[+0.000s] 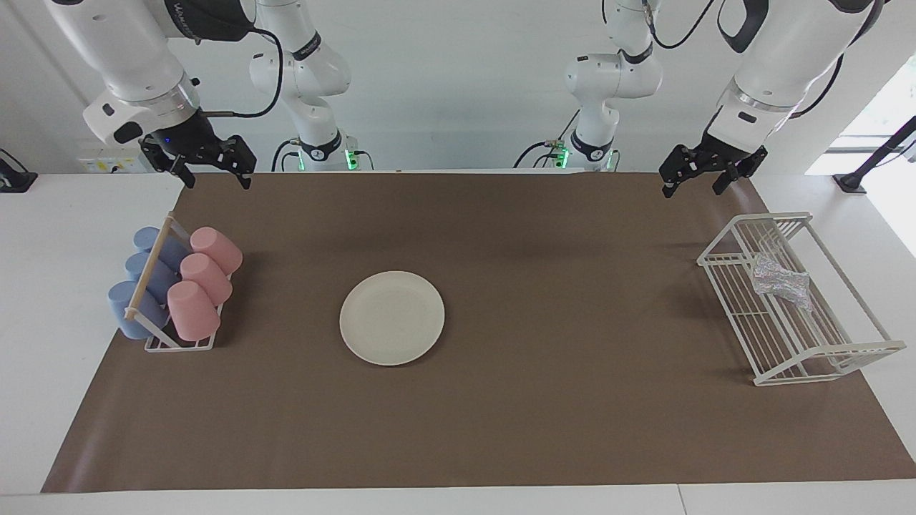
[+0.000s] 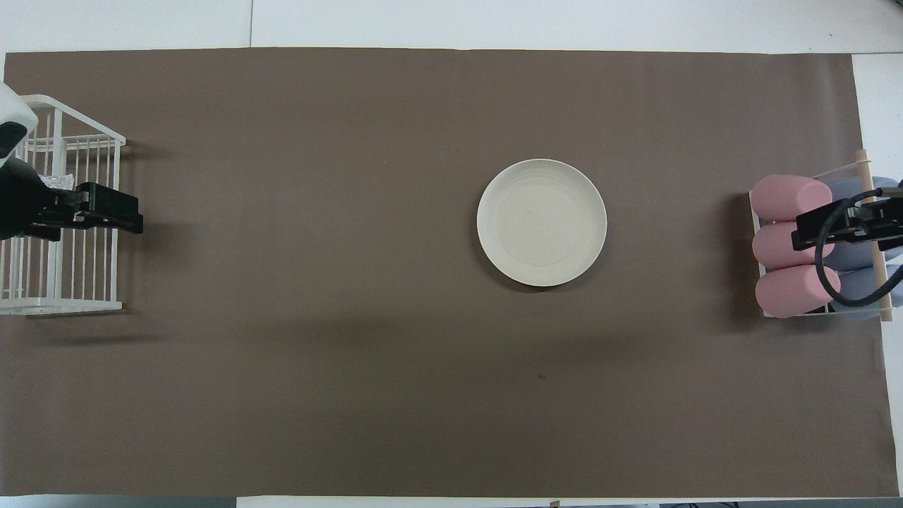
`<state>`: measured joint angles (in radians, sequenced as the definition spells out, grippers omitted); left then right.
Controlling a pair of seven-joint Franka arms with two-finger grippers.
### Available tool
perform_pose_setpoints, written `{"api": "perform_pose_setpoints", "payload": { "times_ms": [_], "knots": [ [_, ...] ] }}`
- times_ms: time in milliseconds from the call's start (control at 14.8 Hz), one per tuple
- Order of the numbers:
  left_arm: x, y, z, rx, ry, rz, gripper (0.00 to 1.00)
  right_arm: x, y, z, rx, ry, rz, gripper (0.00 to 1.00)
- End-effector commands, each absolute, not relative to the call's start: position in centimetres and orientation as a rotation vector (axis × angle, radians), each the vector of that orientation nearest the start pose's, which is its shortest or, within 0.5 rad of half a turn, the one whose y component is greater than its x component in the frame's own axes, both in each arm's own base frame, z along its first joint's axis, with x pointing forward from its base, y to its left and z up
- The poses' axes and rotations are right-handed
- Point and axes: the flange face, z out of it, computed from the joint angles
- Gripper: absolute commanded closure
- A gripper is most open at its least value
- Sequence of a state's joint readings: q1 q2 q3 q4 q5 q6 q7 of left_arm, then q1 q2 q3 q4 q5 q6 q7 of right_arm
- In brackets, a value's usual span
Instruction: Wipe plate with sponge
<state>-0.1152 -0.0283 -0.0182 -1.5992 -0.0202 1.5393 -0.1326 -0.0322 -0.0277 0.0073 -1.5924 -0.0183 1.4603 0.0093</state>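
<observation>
While both arms wait raised at the robots' edge of the brown mat, we see the left gripper with its fingers spread and holding nothing, up over the mat's edge near the white wire rack, and the right gripper likewise spread and empty above the mat's corner at the cup holder. We find the plate lying flat and bare near the middle of the mat, somewhat toward the right arm's end, well apart from both grippers. We see the sponge resting on the rack's wire shelf at the left arm's end of the table, while pink cups and blue cups lie on their sides in the holder
</observation>
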Motion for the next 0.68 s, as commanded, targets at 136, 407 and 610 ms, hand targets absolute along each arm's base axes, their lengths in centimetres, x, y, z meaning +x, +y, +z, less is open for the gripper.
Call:
{"api": "perform_pose_setpoints", "payload": {
  "times_ms": [136,407,610],
  "knots": [
    [53.85,-7.43,62.86,-3.148,-0.029,0.028,0.0,53.5,-1.32,62.42,-3.154,0.079,0.136,0.0],
    [53.98,-7.0,62.97,-3.155,-0.043,0.013,0.0,53.51,-0.99,62.42,-3.154,0.069,0.135,0.0],
    [53.92,-6.91,62.65,-3.155,-0.063,0.013,0.0,53.5,-0.81,62.41,-3.153,0.091,0.138,0.0]
  ]
}}
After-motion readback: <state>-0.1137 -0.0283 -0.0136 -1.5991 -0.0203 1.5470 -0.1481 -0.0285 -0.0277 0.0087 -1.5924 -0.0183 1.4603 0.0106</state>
